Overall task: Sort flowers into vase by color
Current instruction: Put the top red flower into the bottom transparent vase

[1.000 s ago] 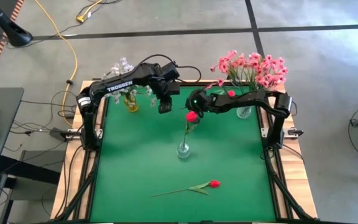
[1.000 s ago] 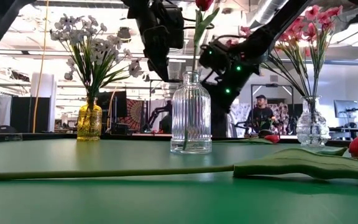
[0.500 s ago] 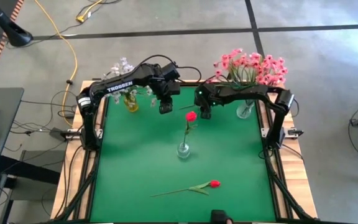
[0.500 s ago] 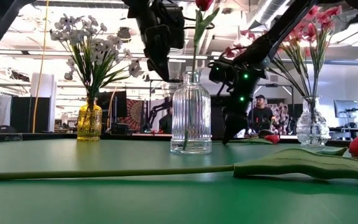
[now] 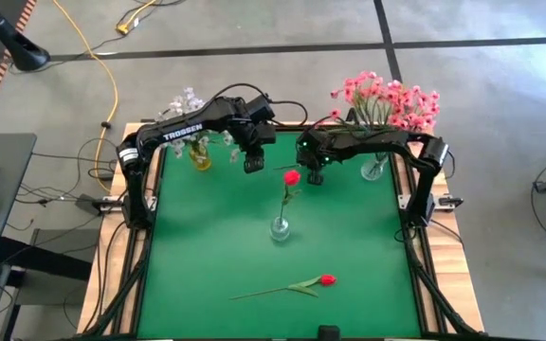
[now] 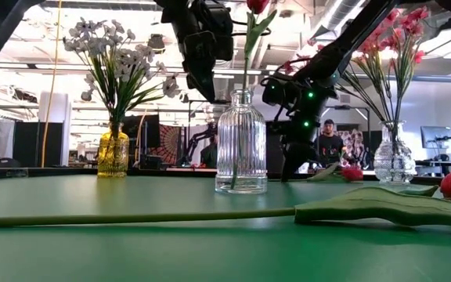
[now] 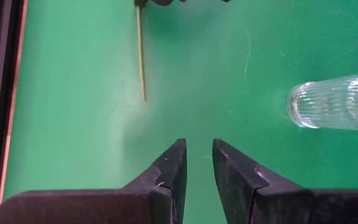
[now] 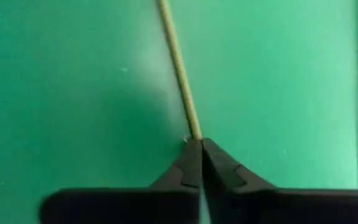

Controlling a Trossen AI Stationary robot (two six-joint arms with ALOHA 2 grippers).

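Observation:
My right gripper (image 8: 199, 148) is down at the green table's far middle, shut on the thin stem (image 8: 179, 68) of a red flower whose bud (image 6: 351, 174) lies on the table. My left gripper (image 7: 197, 155) hangs above the table's far left part, slightly open and holding nothing. Another red flower (image 5: 292, 177) stands with its stem in the clear ribbed vase (image 5: 280, 228) at the centre. A third red flower (image 5: 326, 279) lies flat near the front edge. My right gripper pinches the stem (image 8: 193, 132) between its two fingertips. It comes slanting down from above. The stem runs on ahead of the fingertips along the green cloth to its free end (image 7: 143, 96). The bud end lies on the table.
A yellow vase (image 5: 200, 157) with whitish flowers stands at the far left. A clear vase (image 5: 373, 170) with pink flowers stands at the far right. Wooden rails (image 5: 150, 246) border the green mat. Open mat lies between the centre vase and the front flower.
My right gripper has gone from beside the standing red bloom a little toward the table's right edge. It has tipped its fingers down to the table at the lying stem. The left arm has kept still.

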